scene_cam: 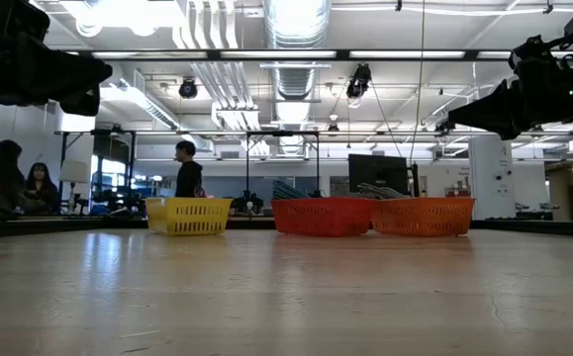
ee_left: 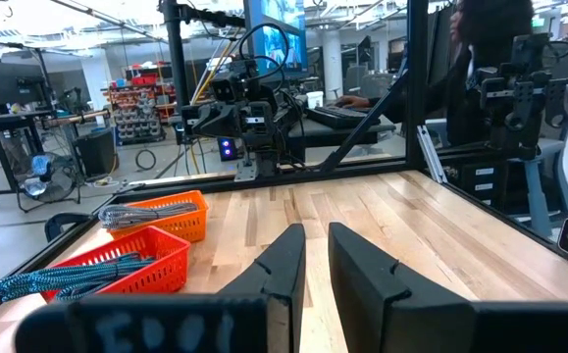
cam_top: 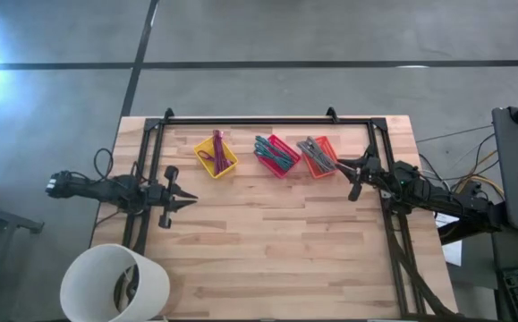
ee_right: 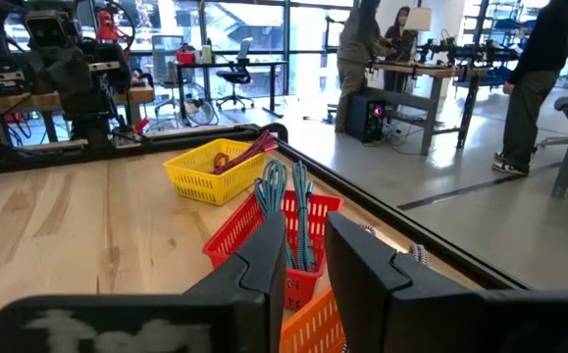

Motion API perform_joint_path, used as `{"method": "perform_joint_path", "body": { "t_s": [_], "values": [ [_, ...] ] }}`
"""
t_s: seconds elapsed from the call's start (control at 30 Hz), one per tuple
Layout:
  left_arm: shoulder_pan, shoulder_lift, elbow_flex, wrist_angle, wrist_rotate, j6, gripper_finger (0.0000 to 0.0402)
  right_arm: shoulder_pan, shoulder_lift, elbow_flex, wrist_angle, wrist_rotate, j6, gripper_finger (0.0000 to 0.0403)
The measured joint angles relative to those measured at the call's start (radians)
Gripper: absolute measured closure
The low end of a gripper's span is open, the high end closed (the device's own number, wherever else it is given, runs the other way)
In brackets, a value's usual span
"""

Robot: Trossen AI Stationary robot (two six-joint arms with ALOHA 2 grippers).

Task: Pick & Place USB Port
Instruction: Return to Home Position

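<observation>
High view: orange bin [cam_top: 328, 143] holds striped cables [cam_top: 315, 154].

Pale honey wood across the table [cam_top: 267, 259], striped in narrow planks with streaky grain, edged by a black frame [cam_top: 267, 121]. Bright yellow on the first mesh bin [scene_cam: 189, 216], magenta-purple cables [ee_right: 244, 152] inside. Next along, a red bin [scene_cam: 321, 216], stuffed with braided teal and blue cables [ee_right: 298, 211]. Then the orange bin [scene_cam: 423, 216], loaded with silvery grey, black-and-white flecked USB cables [ee_left: 151, 211]. Matte black all over the left gripper [ee_left: 315, 230], same black on the right gripper [ee_right: 304, 221]. Off the near corner, a white bucket [cam_top: 156, 286], dark inside. Beyond, grey concrete floor [cam_top: 330, 36], crossed by thin black lines.
</observation>
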Motion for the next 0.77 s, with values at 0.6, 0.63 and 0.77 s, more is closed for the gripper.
{"method": "perform_joint_path", "body": {
  "t_s": [0.6,0.63,0.77],
  "values": [
    [0.0,0.0,0.0,0.0,0.0,0.0,0.0346,0.0,0.0,0.0,0.0,0.0,0.001,0.0315],
    [0.0,0.0,0.0,0.0,0.0,0.0,0.0346,0.0,0.0,0.0,0.0,0.0,0.0,0.0317],
    [0.0,0.0,0.0,0.0,0.0,0.0,0.0346,0.0,0.0,0.0,0.0,0.0,0.0,0.0325]
  ]
}}
